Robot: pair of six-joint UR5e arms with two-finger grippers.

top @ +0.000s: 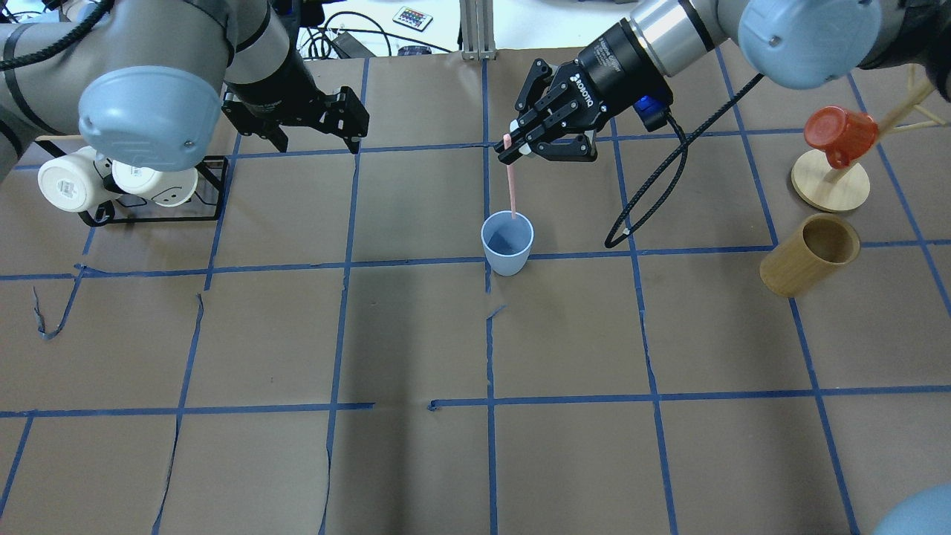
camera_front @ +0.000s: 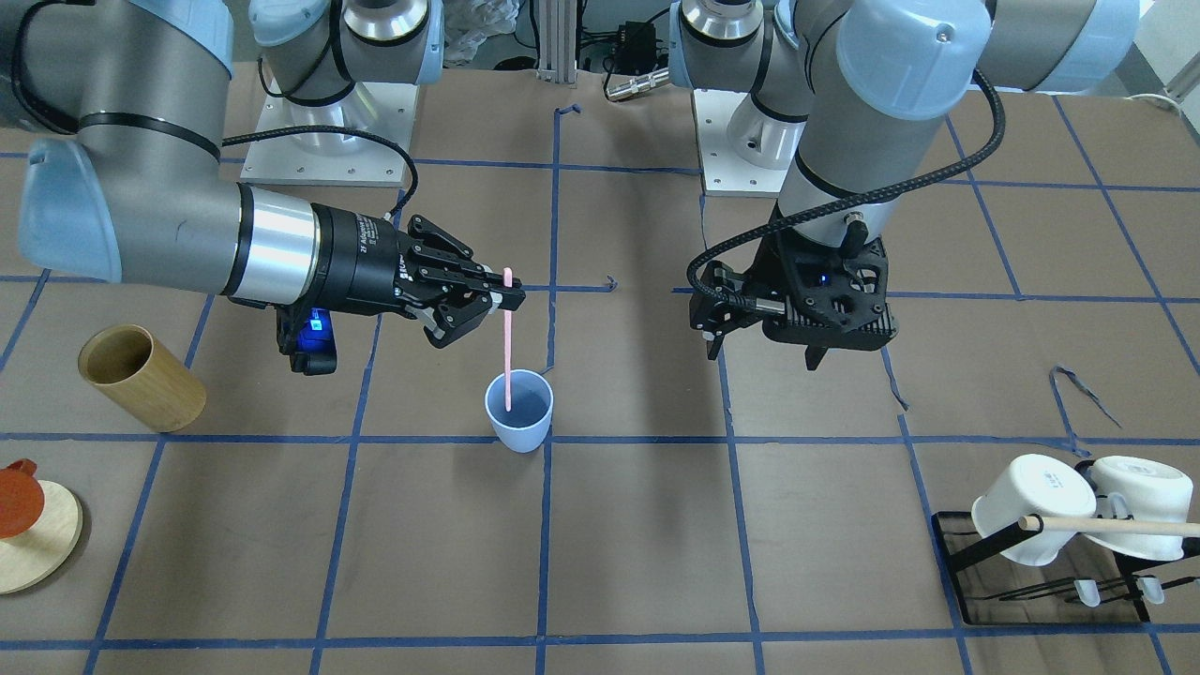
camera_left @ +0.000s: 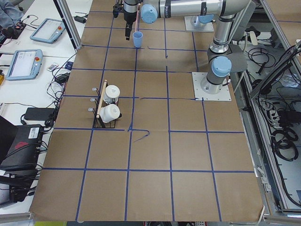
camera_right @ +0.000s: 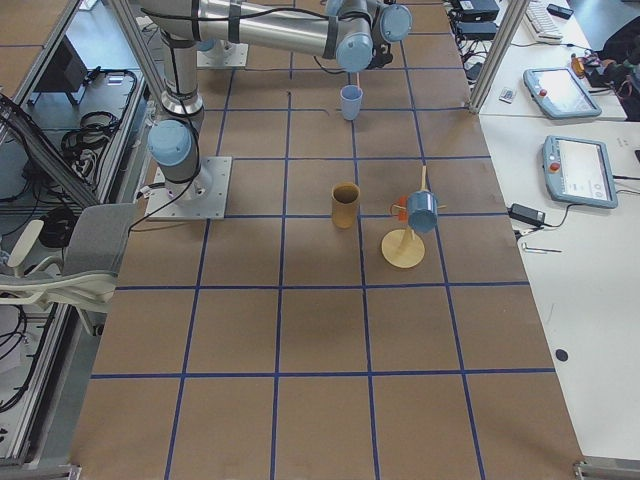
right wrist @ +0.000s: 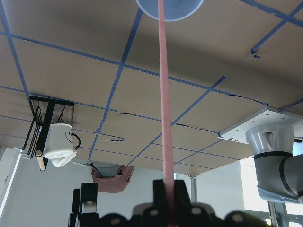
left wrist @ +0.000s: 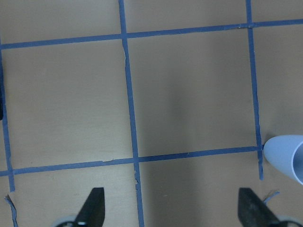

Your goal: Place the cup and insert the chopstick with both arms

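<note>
The pale blue cup point(camera_front: 518, 412) stands upright near the table's middle; it also shows in the overhead view point(top: 507, 245) and at the top of the right wrist view point(right wrist: 169, 7). My right gripper point(camera_front: 506, 298) point(top: 507, 148) is shut on the top of the pink chopstick point(camera_front: 507, 347) point(top: 512, 189) point(right wrist: 164, 94). The stick hangs nearly upright, and its lower end is in the cup's mouth. My left gripper point(camera_front: 761, 356) point(top: 319, 145) point(left wrist: 173, 208) is open and empty. It points down over bare table well to the side of the cup point(left wrist: 286, 158).
A tan bamboo cup point(top: 808, 255) and a wooden mug stand point(top: 831, 186) with a red mug point(top: 839, 136) are on my right. A black rack point(top: 212, 186) with two white mugs point(top: 111, 182) and a wooden rod point(camera_front: 1116, 527) is on my left.
</note>
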